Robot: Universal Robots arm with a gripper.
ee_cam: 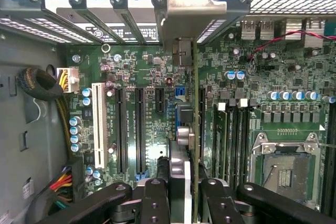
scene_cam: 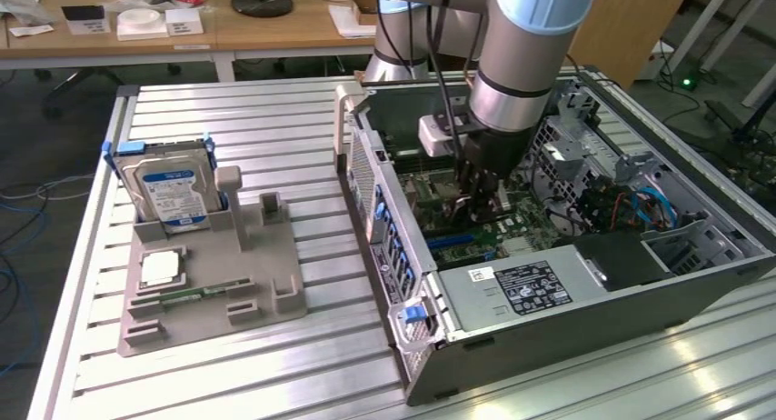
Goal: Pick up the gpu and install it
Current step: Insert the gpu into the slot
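Observation:
The gpu (ee_cam: 195, 103) shows edge-on in the wrist view as a thin card standing upright over the green motherboard (ee_cam: 152, 77), among the black expansion slots (ee_cam: 139, 129). Its metal bracket (ee_cam: 190, 3) lies against the case's rear slot openings. My gripper (ee_cam: 185, 203) is shut on the card, with one black finger (ee_cam: 156, 203) on either side of it. In the exterior view my gripper (scene_cam: 482, 197) reaches straight down into the open computer case (scene_cam: 401, 256), just above the motherboard (scene_cam: 485, 234).
To the exterior view's left of the case, a grey holder (scene_cam: 218, 284) carries a silver hard drive (scene_cam: 170, 193), a processor chip (scene_cam: 162, 267) and a small green memory stick (scene_cam: 194, 293). Cables (ee_cam: 39, 85), memory modules (ee_cam: 231, 135) and the processor socket (ee_cam: 286, 169) surround the card.

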